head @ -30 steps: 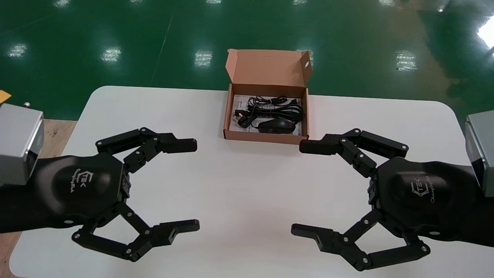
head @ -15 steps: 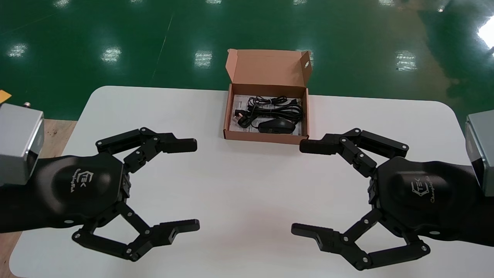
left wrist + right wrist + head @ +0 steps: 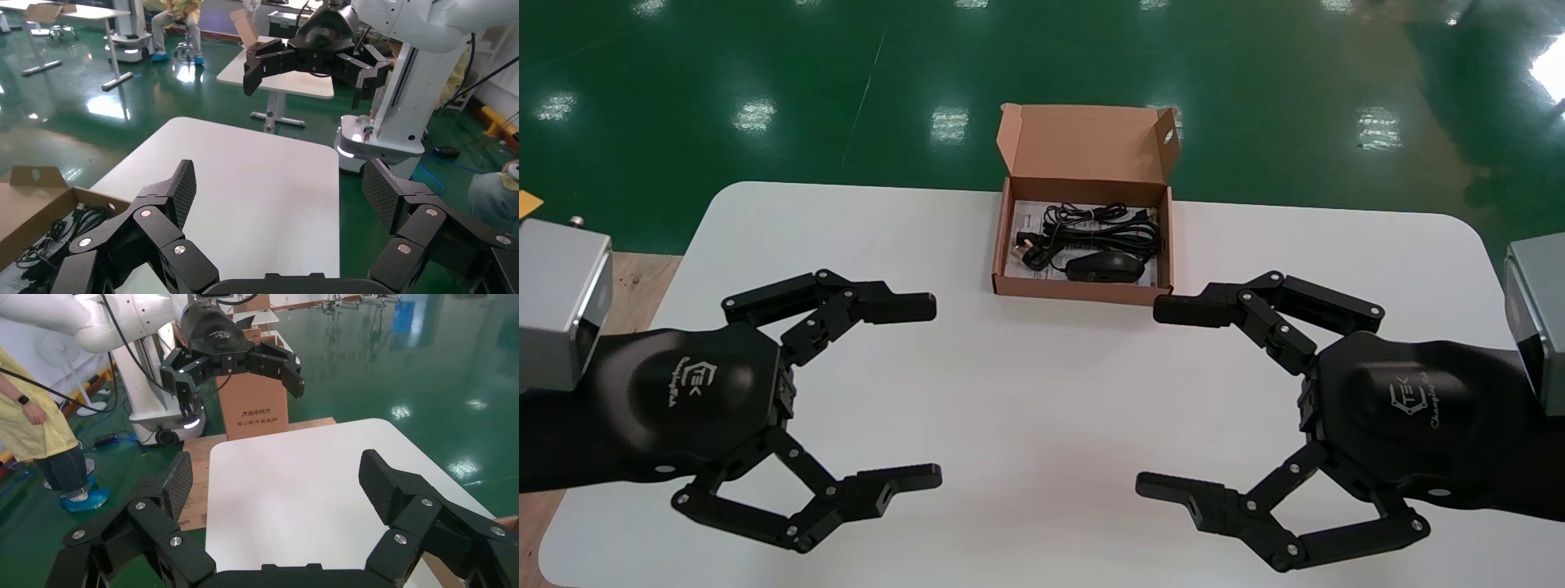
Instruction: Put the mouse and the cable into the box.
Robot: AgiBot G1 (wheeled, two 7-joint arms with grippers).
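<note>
Mouse (image 3: 1106, 266) and cable (image 3: 1103, 233) inside box (image 3: 1083, 291); mouse by front wall, long axis crosswise, cable coiled behind. Box ahead of fingers, between arms. Left gripper (image 3: 934, 390) spread, empty. Right gripper (image 3: 1148, 398) spread, empty, far fingertip just beside box corner, so nearer. Task looks done

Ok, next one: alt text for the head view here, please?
An open cardboard box at the far middle of a white table holds the black mouse and bundled cable. Nearer the camera, the left pincer and right pincer hover open and empty, tips pointing toward each other.
</note>
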